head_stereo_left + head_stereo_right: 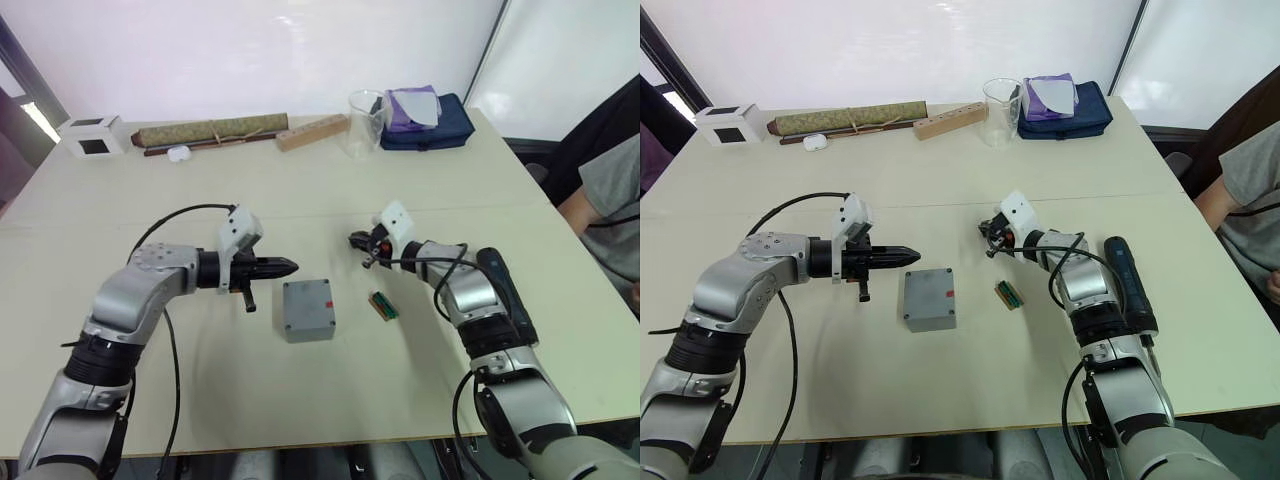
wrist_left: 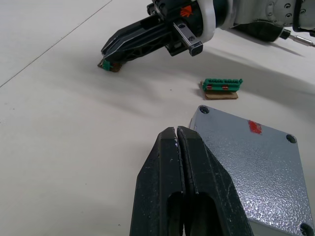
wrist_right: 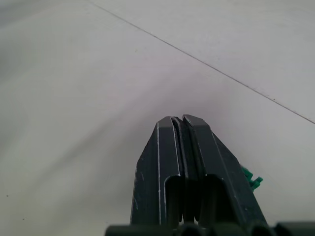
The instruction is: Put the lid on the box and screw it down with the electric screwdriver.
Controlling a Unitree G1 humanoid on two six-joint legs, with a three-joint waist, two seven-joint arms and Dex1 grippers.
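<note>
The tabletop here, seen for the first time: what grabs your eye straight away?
Probably the grey box with its lid on, in the middle of the table between two robot arms. The left tool points at it with fingers shut; the right tool, also shut, is close to a small green part just beyond. The dark electric screwdriver lies beside the right arm, and a small green connector sits right of the box.
</note>
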